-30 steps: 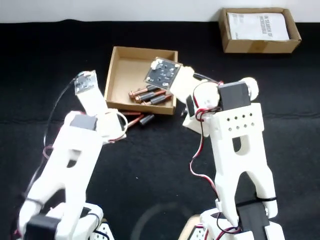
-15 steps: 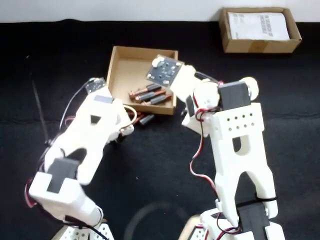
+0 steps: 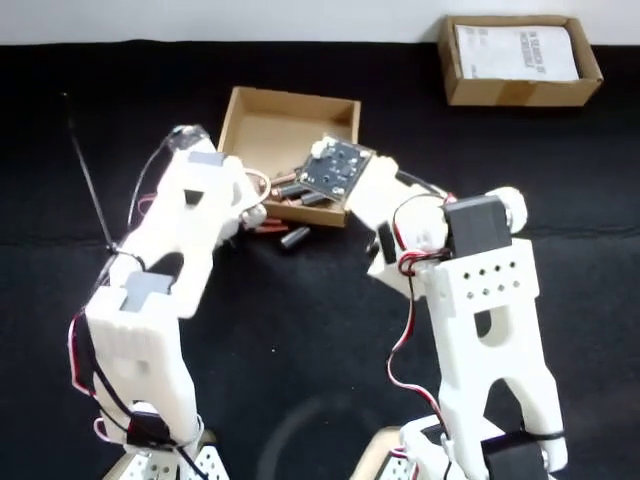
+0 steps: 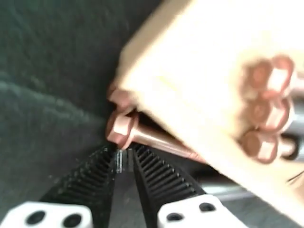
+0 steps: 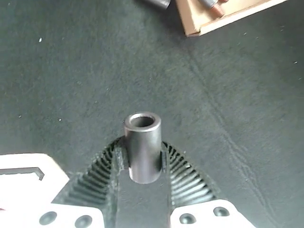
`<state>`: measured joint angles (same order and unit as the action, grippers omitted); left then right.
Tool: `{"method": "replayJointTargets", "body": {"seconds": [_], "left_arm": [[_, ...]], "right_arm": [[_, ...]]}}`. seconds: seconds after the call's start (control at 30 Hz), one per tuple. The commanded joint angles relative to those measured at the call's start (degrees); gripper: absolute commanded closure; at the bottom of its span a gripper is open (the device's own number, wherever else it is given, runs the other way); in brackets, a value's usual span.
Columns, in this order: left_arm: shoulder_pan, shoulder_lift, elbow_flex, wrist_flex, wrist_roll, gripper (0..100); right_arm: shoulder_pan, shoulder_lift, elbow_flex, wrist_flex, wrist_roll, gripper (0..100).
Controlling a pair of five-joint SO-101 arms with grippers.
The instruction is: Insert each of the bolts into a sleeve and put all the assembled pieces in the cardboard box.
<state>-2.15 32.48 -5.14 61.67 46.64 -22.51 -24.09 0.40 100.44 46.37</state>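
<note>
The open cardboard box [image 3: 243, 125] lies at the back middle of the table with several assembled bolt-and-sleeve pieces [image 3: 297, 190] along its near wall. In the left wrist view my left gripper [image 4: 123, 159] is shut, its tips right at the head of a copper bolt [image 4: 122, 129] that lies on the cloth against the outside of the box wall [image 4: 190, 80]. My right gripper [image 5: 142, 152] is shut on a dark grey sleeve [image 5: 142, 142], held upright above the black cloth a little in front of the box corner [image 5: 223, 16].
A loose dark sleeve [image 3: 293, 237] lies in front of the box beside the bolt [image 3: 268, 227]. A second cardboard box [image 3: 520, 60] with a paper sheet stands at the back right. Black cloth covers the table [image 3: 300, 330].
The left arm has swung forward and stretched out, bringing its gripper to the box's near wall by the loose bolt. The right arm has shifted slightly with its sleeve.
</note>
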Motion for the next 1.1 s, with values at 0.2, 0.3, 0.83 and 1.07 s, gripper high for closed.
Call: {"method": "replayJointTargets", "body": {"seconds": [0.2, 0.3, 0.83, 1.07], "left_arm": [[-7.8, 2.1, -15.3, 9.0, 2.5, 99], [-6.8, 2.1, -17.9, 14.7, 2.5, 99], [-5.0, 2.5, -29.2, 32.6, 3.8, 86], [-5.2, 2.7, -29.0, 30.6, 6.9, 76]], "right_arm": [[0.0, -2.2, 1.0, 0.5, 1.8, 99.1], [0.0, -1.8, 1.0, 0.4, 2.8, 99.1], [0.1, -1.7, 1.5, 0.4, 3.8, 99.1], [1.6, -2.2, 1.5, 0.4, 4.5, 99.1]]}}
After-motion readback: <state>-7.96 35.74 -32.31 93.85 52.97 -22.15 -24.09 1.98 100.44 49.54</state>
